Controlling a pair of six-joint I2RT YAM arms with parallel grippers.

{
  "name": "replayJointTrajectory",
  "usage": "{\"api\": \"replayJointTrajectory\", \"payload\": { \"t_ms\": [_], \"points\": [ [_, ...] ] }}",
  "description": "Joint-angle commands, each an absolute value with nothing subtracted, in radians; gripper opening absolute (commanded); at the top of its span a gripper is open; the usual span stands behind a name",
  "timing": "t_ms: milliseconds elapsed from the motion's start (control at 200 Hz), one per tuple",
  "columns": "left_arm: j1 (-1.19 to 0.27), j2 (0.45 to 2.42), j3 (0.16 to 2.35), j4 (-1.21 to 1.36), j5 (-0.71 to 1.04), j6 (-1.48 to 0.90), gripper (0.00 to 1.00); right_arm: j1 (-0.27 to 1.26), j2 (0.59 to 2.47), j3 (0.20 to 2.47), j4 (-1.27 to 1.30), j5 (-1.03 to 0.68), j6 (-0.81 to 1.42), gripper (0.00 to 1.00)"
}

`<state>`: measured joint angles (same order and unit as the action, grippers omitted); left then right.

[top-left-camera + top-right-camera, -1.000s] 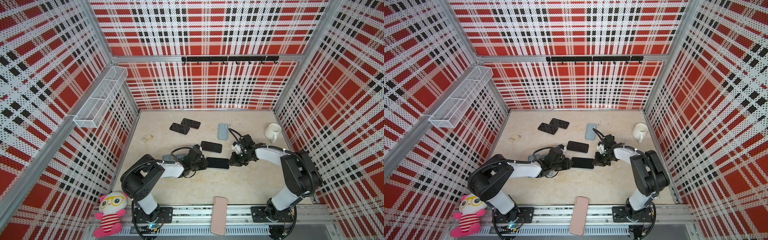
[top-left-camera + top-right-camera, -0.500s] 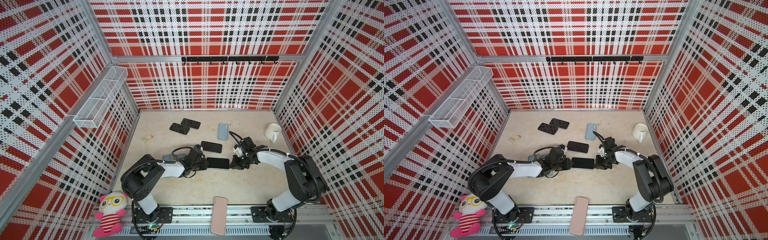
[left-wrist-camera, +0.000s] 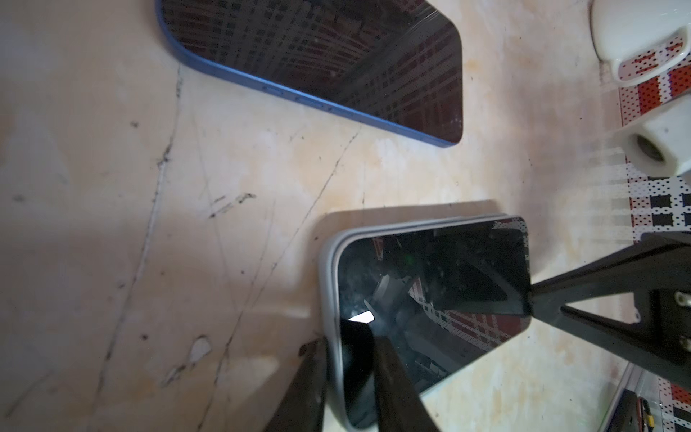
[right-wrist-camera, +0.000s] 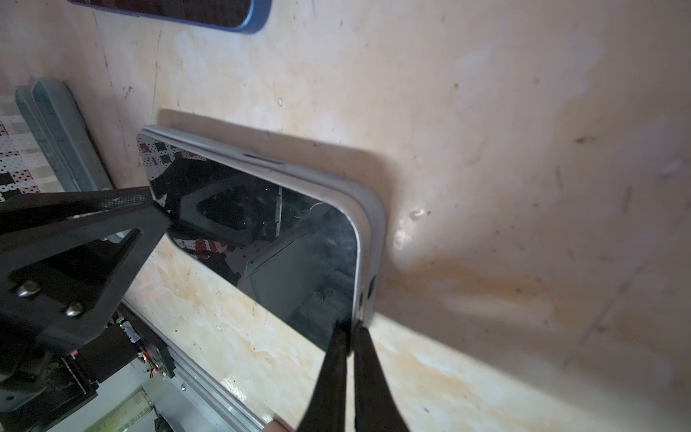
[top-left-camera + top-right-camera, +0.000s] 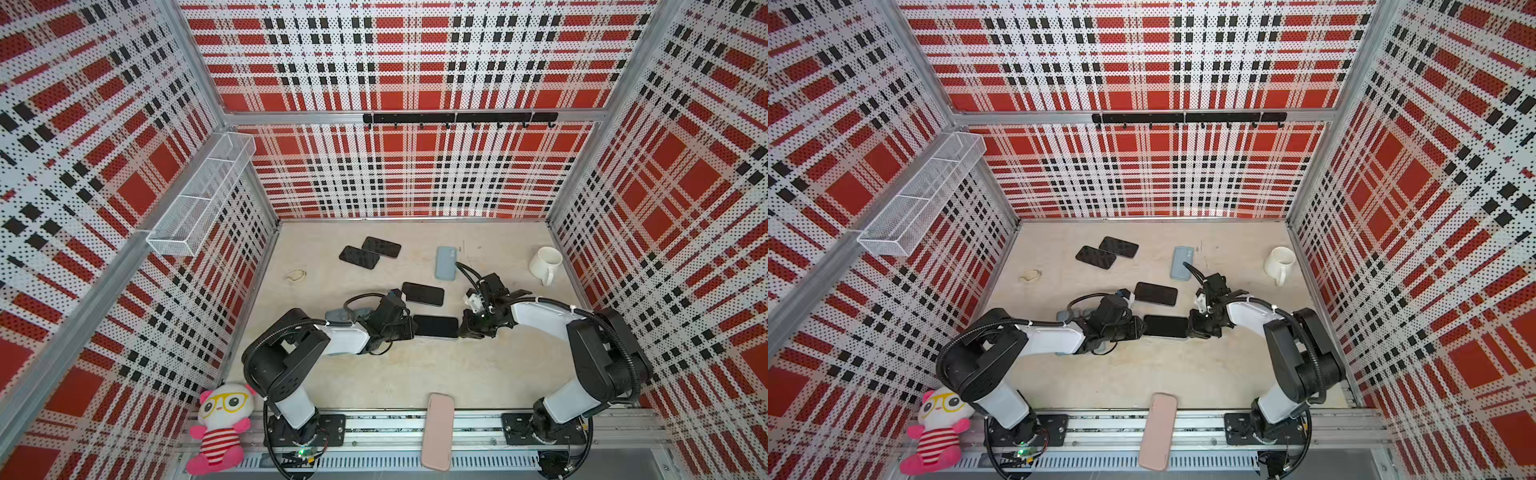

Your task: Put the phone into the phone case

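Observation:
The phone (image 5: 435,326) (image 5: 1165,326), black screen up, lies in a pale grey phone case (image 3: 329,269) in the middle of the table. My left gripper (image 5: 411,326) (image 3: 346,340) is part open around one short end, with one finger outside the case and the other on the screen. At the opposite end my right gripper (image 5: 460,330) (image 4: 349,329) is shut, fingertips together on the phone's corner. There the phone's silver edge (image 4: 355,262) shows above the case rim (image 4: 375,232).
A blue-rimmed phone (image 5: 422,294) lies just behind, with two dark phones (image 5: 370,252) and a light-blue case (image 5: 446,262) farther back. A white mug (image 5: 545,264) stands at the back right. Grey cases (image 5: 340,316) lie under the left arm. A pink case (image 5: 437,432) rests on the front rail.
My right gripper's fingers have closed together and its tip has shifted slightly at the phone's end. The left gripper and the phone have stayed put.

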<state>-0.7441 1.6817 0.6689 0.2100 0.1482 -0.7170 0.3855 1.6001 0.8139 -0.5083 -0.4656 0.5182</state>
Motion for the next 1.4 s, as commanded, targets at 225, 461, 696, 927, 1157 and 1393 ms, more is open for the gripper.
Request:
{"api": "replayJointTrajectory", "payload": {
  "t_ms": [225,461,696,927,1157,1393],
  "points": [
    [-0.758,1.718,0.664,0.224,0.175,-0.712,0.26,0.521,1.774,0.731,-0.467,-0.320,0.602,0.07],
    [-0.758,1.724,0.666,0.226,0.182,-0.712,0.26,0.569,1.878,0.692,-0.409,-0.308,0.645,0.06],
    [-0.758,1.735,0.669,0.229,0.191,-0.709,0.25,0.581,1.946,0.702,-0.396,-0.296,0.650,0.05],
    [-0.756,1.725,0.677,0.219,0.195,-0.701,0.25,0.581,1.867,0.760,-0.457,-0.264,0.633,0.06],
    [-0.712,1.671,0.712,0.143,0.172,-0.635,0.25,0.541,1.638,0.961,-0.699,-0.157,0.569,0.15],
    [-0.667,1.687,0.759,0.134,0.171,-0.589,0.26,0.496,1.581,1.077,-0.797,-0.123,0.500,0.19]
  ]
}}
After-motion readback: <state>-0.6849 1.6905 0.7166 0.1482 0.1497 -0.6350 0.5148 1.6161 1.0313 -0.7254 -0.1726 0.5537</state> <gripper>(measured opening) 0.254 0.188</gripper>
